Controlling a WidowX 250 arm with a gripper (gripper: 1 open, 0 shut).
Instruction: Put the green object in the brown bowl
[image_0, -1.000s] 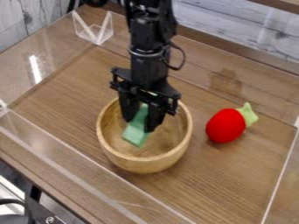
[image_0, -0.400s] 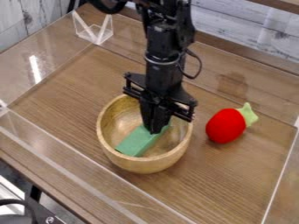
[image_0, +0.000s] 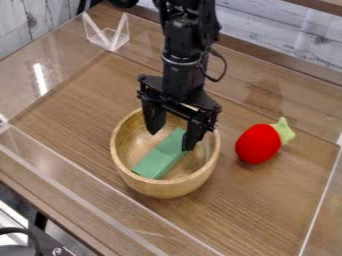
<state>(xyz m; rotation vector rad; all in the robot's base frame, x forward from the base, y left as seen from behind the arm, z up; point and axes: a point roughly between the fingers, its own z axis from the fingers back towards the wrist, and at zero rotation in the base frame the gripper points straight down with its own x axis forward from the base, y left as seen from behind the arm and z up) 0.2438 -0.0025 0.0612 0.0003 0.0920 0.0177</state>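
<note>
1. Wood is what the big table (image_0: 80, 120) is made of, with clear plastic walls (image_0: 40, 75) standing round its edges.
2. The black robot arm (image_0: 187, 45) comes down from the top and points straight down at the bowl.
3. The brown bowl (image_0: 134, 178) is round and made of light wood with thick sides. It sits near the middle of the table.
4. The gripper (image_0: 179, 128) hangs just over the back of the bowl. Its two black fingers (image_0: 155, 115) are spread wide apart and hold nothing.
5. The red strawberry toy (image_0: 259, 143) with its green leaf lies on the table just to the right of the bowl, not touching it.
6. The green object (image_0: 162, 160) is a flat light-green block. It lies inside the bowl, leaning on the bowl's inside, below the spread fingers. I cannot tell if a fingertip touches it.
</note>
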